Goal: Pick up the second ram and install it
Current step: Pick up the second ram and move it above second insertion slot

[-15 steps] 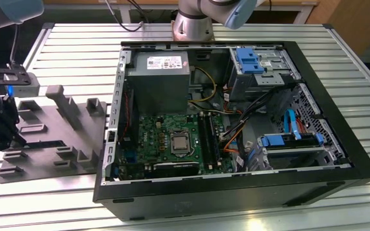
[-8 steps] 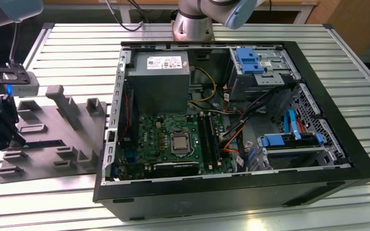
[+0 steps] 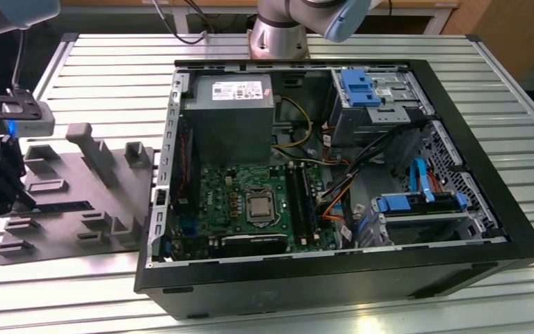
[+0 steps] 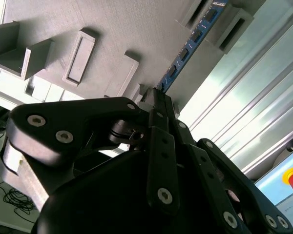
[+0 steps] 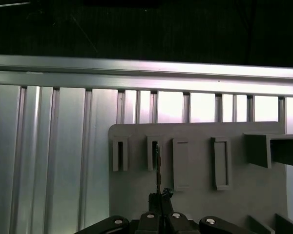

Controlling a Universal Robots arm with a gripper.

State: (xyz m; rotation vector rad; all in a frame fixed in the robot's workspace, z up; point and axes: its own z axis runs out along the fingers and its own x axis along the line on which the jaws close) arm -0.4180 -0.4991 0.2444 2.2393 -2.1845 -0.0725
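One slim memory stick, the second ram (image 4: pixel 190 46), is held in the air over the slotted holders of a gray fixture plate (image 4: pixel 112 29), its near end pinched between the black fingers of the robot arm's gripper (image 4: pixel 155 95), which is clamped tight on it. In the second wrist view the stick is a thin, flat, long board with a bluish rim and a row of small dark rectangular chips along its face, running away from the fingertips above the plate between two gray holders toward the plate's edge. In the first wrist view the second ram (image 5: pixel 157 168) shows edge-on as a dark hairline between the gripper (image 5: pixel 161 196) and a slotted block near the plate's edge, with the ribbed metal slats of the table (image 5: pixel 49 161) beyond. In the exterior view the gripper (image 3: pixel 3 198) hangs over the fixture plate (image 3: pixel 72 174) at the edge of the table (image 3: pixel 109 62) on the exterior view's left, and the second ram (image 3: pixel 63 206) is probably the dark strip held above the holders there. Just beside the plate, toward the exterior view's right, an open black computer case (image 3: pixel 341 278) lies on its side on the table, its green motherboard (image 3: pixel 220 184) and long black slot strips (image 3: pixel 300 198) facing up, well apart from the stick.
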